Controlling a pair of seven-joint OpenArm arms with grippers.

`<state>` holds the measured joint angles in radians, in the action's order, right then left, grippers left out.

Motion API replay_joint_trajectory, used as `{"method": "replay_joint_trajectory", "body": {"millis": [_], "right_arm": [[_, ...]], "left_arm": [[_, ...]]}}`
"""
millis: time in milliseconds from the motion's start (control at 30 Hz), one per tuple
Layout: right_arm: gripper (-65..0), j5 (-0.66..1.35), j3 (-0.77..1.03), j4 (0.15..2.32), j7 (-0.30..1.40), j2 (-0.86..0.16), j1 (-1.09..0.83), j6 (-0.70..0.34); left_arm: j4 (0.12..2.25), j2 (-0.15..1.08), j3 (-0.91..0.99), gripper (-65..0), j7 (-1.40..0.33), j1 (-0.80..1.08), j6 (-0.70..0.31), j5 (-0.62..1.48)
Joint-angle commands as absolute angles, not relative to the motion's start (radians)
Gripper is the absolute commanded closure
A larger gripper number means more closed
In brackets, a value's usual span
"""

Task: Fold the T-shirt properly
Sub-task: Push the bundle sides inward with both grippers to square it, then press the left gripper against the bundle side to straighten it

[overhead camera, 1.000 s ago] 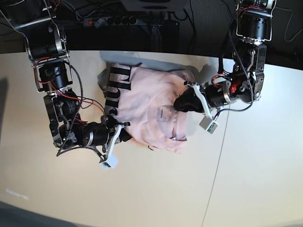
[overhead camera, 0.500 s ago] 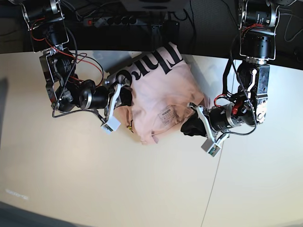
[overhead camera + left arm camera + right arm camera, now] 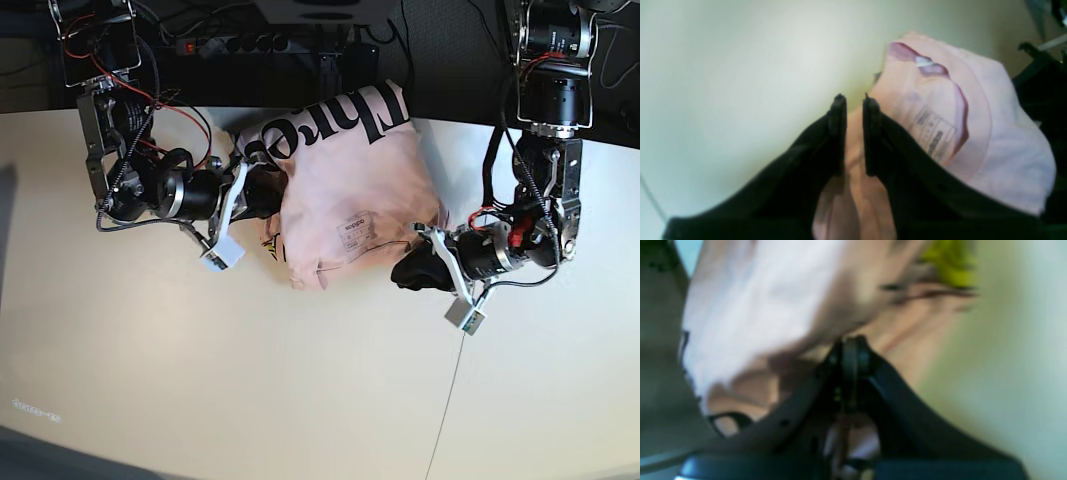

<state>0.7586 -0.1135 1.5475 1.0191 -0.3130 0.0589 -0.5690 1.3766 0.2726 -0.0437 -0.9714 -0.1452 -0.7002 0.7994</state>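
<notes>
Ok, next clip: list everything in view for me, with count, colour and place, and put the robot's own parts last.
T-shirt: one, pale pink with black lettering and a printed neck label, bunched at the table's far middle, pinched on both sides.
Table: one, cream, fills most of the base view; a thin seam runs down its right part.
Power strip: one, black, behind the table's far edge among cables.
Right gripper: one, black, on the base view's left, jaws shut on the T-shirt.
Left gripper: one, black, on the base view's right, jaws close together with pink fabric between them.
</notes>
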Motion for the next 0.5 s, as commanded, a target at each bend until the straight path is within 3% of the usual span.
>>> {"method": "replay_joint_trajectory", "body": {"millis": [0,133,467], "right_arm": [[0.0,0.772,-0.087,1.565,0.999,-0.319,0.075,-0.599],[0.0,0.746,-0.005,1.565,0.999,-0.321,0.074,-0.599],[0.0,0.729,0.033,1.564,1.004,-0.379,0.074,-0.599]], "left_arm": [[1.407,0.291,-0.015,-12.0,-0.998,-0.168,-0.698,0.846],[1.464,0.340,0.056,-12.0,-1.126,-0.119,-0.698,0.984],[1.698,0.378,0.073,-12.0,-1.102,0.135,-0.698,0.997]]}}
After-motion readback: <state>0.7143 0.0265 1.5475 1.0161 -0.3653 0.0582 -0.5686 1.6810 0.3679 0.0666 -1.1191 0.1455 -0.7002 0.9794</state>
